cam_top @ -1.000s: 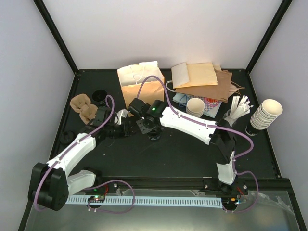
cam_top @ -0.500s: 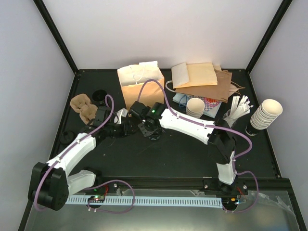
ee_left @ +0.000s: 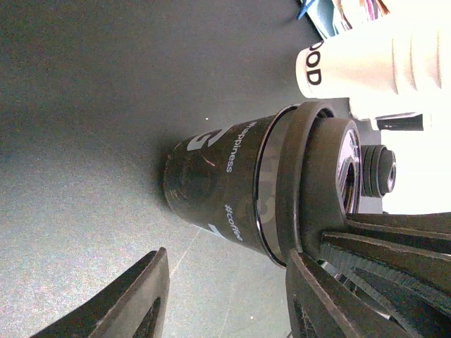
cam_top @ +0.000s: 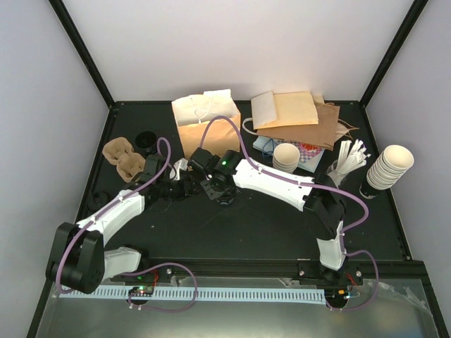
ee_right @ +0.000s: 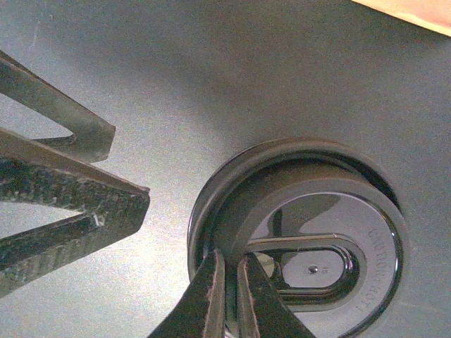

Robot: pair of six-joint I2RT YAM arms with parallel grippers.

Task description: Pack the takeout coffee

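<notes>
Status: nothing packed yet. The small printed paper cup with a black round plastic lid (ee_left: pixel 225 190) stands upright on the dark desk (cam_top: pixel 268 225), in front of the open brown paper bag (cam_top: pixel 215 137) and outside it. Right end effector (ee_right: pixel 230 267) is pinched nearly shut on the lid's raised rim. Left end effector (ee_left: pixel 225 257) is about half open, both fingers short of the cup body; contact not confirmed. Remaining, as I read it: secure the grip, lift, lower the cup into the bag, release.
</notes>
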